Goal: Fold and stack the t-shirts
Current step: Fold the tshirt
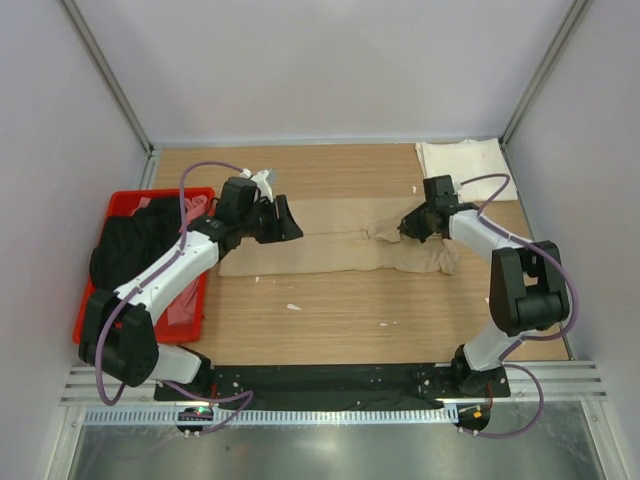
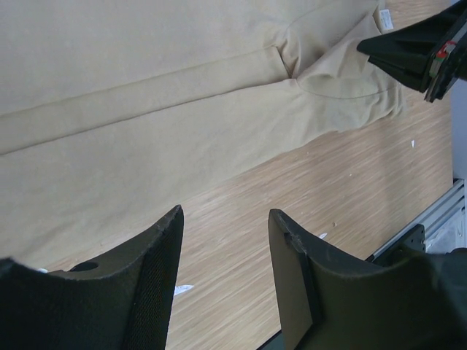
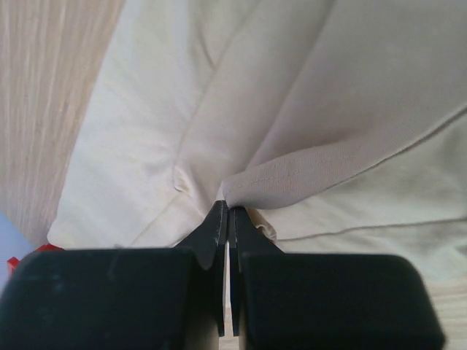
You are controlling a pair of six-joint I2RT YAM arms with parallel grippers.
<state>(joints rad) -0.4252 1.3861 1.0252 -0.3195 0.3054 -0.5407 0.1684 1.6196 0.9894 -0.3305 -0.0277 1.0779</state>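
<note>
A tan t-shirt (image 1: 340,245) lies folded into a long strip across the middle of the table, with its sleeves bunched at the right end. My right gripper (image 1: 405,228) sits at that end. In the right wrist view it (image 3: 226,208) is shut on a raised fold of the tan t-shirt (image 3: 328,87). My left gripper (image 1: 285,222) hovers over the strip's left part. Its fingers (image 2: 225,219) stand open with only bare wood between them, the tan cloth (image 2: 146,109) lying beyond. A cream-white t-shirt (image 1: 465,160) lies folded at the back right corner.
A red bin (image 1: 120,205) stands at the left edge, holding a black shirt (image 1: 130,245) and pink cloth (image 1: 185,300). Small white scraps (image 1: 292,306) lie on the wood in front of the shirt. Walls enclose the table on three sides.
</note>
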